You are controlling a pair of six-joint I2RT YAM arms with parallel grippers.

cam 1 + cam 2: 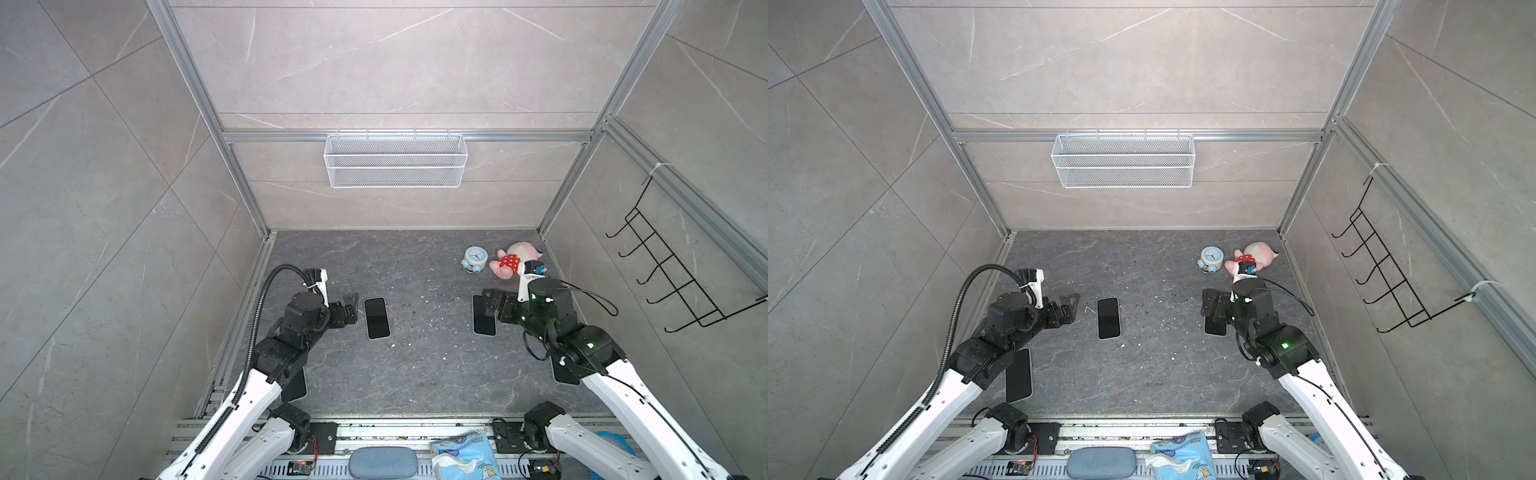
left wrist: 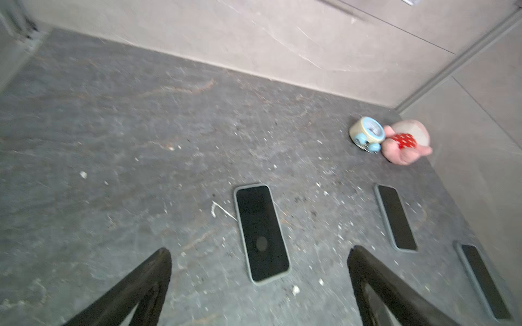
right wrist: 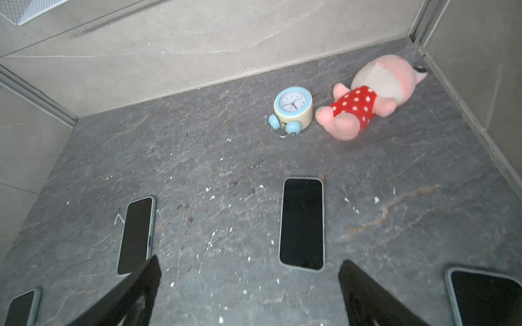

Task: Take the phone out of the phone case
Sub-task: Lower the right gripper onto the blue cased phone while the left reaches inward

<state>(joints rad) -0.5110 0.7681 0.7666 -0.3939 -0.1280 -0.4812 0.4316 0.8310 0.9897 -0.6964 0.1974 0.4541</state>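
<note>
Several dark-screened phones lie face up on the grey floor, each inside a pale grey-green phone case. One phone (image 1: 377, 318) (image 1: 1108, 318) (image 2: 261, 232) lies just right of my left gripper (image 1: 352, 309) (image 1: 1069, 309) (image 2: 260, 252), which hangs open above the floor and holds nothing. Another phone (image 1: 484, 318) (image 3: 302, 223) lies partly under my right gripper (image 1: 488, 305) (image 1: 1208, 307) (image 3: 250, 263), also open and empty. The case (image 2: 236, 225) shows as a thin rim around the screen. Two more phones (image 1: 1018, 375) (image 3: 488, 299) lie under the arms.
A blue alarm clock (image 1: 475, 258) and a pink plush toy (image 1: 513, 262) lie at the back right near the wall. A white wire basket (image 1: 395, 160) hangs on the back wall and a black hook rack (image 1: 665, 266) on the right wall. White crumbs dot the floor.
</note>
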